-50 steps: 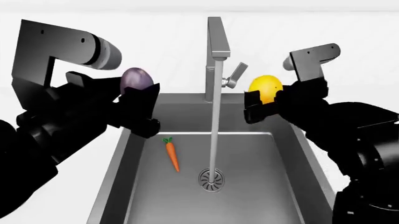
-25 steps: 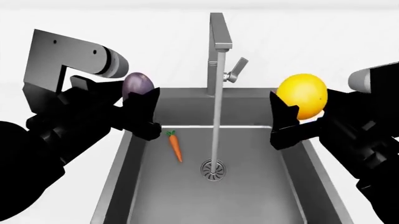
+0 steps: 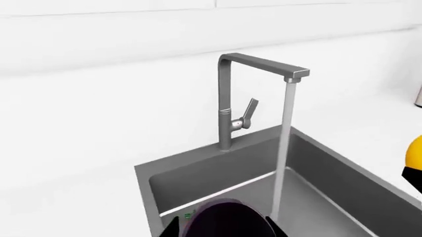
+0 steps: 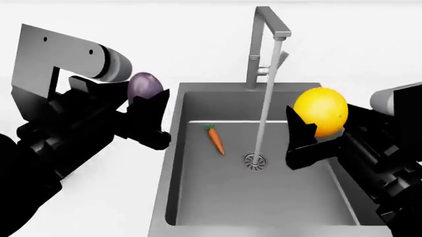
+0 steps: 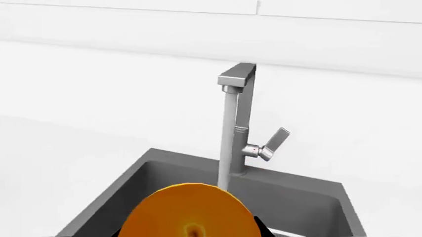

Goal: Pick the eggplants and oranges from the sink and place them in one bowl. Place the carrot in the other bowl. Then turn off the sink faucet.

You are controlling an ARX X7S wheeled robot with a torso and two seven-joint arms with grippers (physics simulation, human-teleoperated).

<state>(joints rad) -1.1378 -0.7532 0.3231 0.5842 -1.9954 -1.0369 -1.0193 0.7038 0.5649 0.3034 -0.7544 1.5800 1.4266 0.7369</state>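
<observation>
Left gripper (image 4: 146, 114) grasps eggplant (image 4: 144, 86), lower half hidden; right gripper (image 4: 310, 134) grasps orange (image 4: 321, 111); carrot (image 4: 215, 138) at drain's (image 4: 256, 160) 10 o'clock; faucet (image 4: 262, 44) running.

No readable text, labels or numbers, as far as these renders show

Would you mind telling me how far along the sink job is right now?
Done: eggplant and orange are lifted out of the sink. In hand: left gripper holds the eggplant, right gripper the orange. Left: bowling both, the carrot in the basin, and the running faucet. No bowl is in view.
</observation>
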